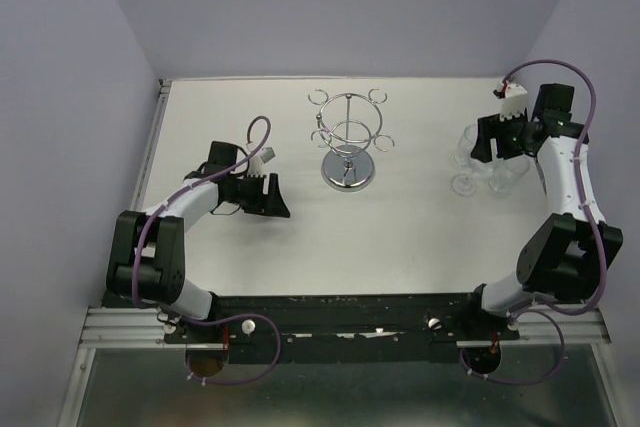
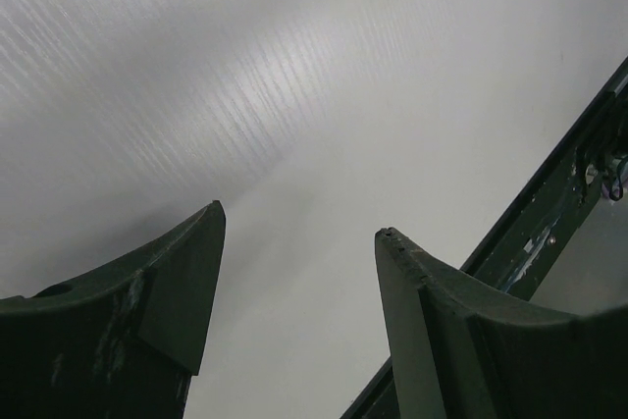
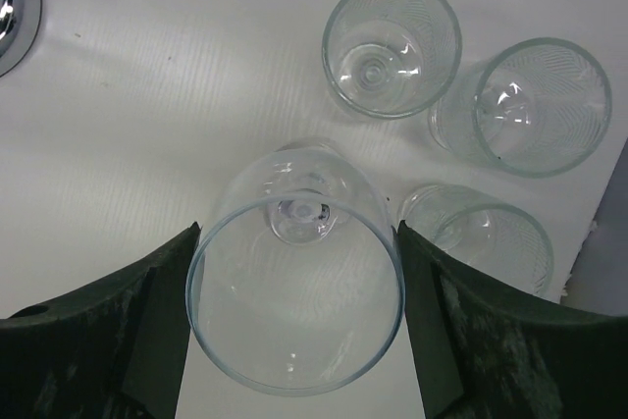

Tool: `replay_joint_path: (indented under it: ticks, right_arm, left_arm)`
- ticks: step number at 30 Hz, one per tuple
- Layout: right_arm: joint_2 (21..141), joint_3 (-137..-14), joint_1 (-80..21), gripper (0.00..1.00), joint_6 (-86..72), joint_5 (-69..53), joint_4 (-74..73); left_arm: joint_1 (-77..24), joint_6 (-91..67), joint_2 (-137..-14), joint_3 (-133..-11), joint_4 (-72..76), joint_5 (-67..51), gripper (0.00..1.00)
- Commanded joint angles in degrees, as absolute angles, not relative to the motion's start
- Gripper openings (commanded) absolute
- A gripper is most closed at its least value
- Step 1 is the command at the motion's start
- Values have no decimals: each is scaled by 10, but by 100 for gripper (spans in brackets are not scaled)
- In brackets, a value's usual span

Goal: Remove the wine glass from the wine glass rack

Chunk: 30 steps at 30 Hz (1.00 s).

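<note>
White bench (image 1: 420, 237), ribbed surface, shut in by pale lilac walls (image 1: 350, 7).

At the right hand (image 3: 297, 230), both fingers (image 3: 98, 340) are laid against the rim of the wine glass (image 3: 294, 311), one on each side. This is read as a grasp. The glass is held upright, with its long axis vertical and its rim turned up to the wrist camera. Its foot is seen through the bowl. Whether the foot touches the bench cannot be told.

Just beyond that hand three more glasses are stood upright on the bench: glass B (image 3: 392, 46), glass C (image 3: 535, 105) and glass D (image 3: 481, 233). Glass D is just beside one fingertip. B and C are close together; contact is not certain.

Left of that hand, well apart and at mid-bench, the wine glass rack (image 1: 347, 142) is stood. No glass is seen hung on it.

The left hand (image 2: 300, 219) is spread, with nothing between its jaws and only bare bench below. It is placed near-left of the rack.

Judgement: removal is taken as done. What is left, the setting-down and letting go, turns on the upright glass and on glass D crowding the finger that must swing outward.

Count:
- Glasses: four, one in hand and three stood.
- Rack: one, with at least four small loops made out; the exact number is not certain.
- Hands: two.
</note>
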<state>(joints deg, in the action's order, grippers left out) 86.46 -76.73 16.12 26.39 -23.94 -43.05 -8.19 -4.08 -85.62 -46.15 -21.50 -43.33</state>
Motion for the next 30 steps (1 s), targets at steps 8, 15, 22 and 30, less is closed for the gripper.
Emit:
replay_joint_path:
  ticks: [8,15,22,30]
  right_arm:
    - [925,-852,189,62,271,-221,-460]
    - [934,-848,193,63,266,-234,-461]
    - [936,-841,193,73,264,-231,-468]
    - [907,-864,194,100,233,-217,-468]
  left_arm:
    - [-77,-42,-863,-467,-200,-428,73]
    - [-77,-43,-858,-461,-199,-427,73]
    - [-76,-43,-850,-456,-197,-425,73]
    - [-76,-36,-846,-455,-197,-442,73]
